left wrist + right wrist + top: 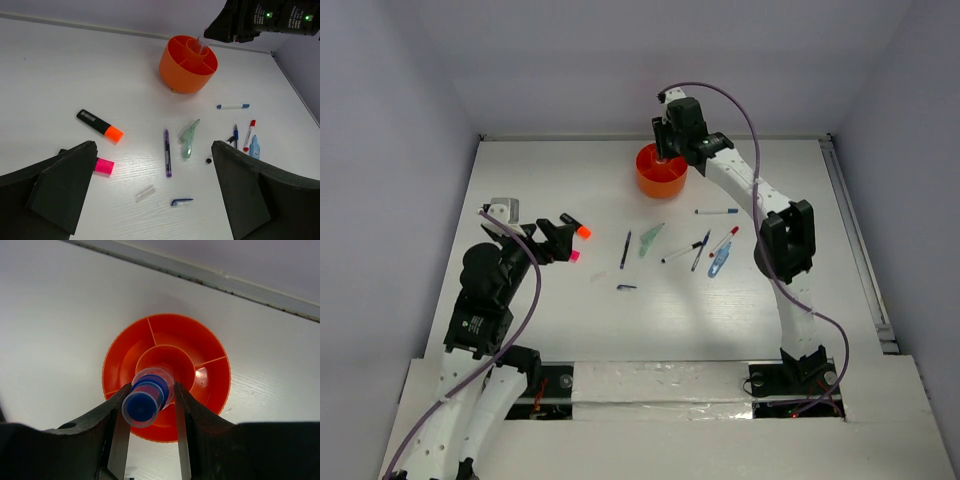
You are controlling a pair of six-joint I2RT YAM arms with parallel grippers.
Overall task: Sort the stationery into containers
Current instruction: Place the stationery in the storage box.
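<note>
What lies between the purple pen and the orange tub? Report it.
Nothing: the table between the purple pen and the orange tub is bare, seen in the left wrist view.

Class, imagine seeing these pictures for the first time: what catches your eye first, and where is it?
The orange tub at the far edge of the table stands out first, with the right gripper holding a blue-capped bottle over its centre. Next come the pens scattered mid-table, and an orange-capped highlighter on the left, near the open left gripper.
</note>
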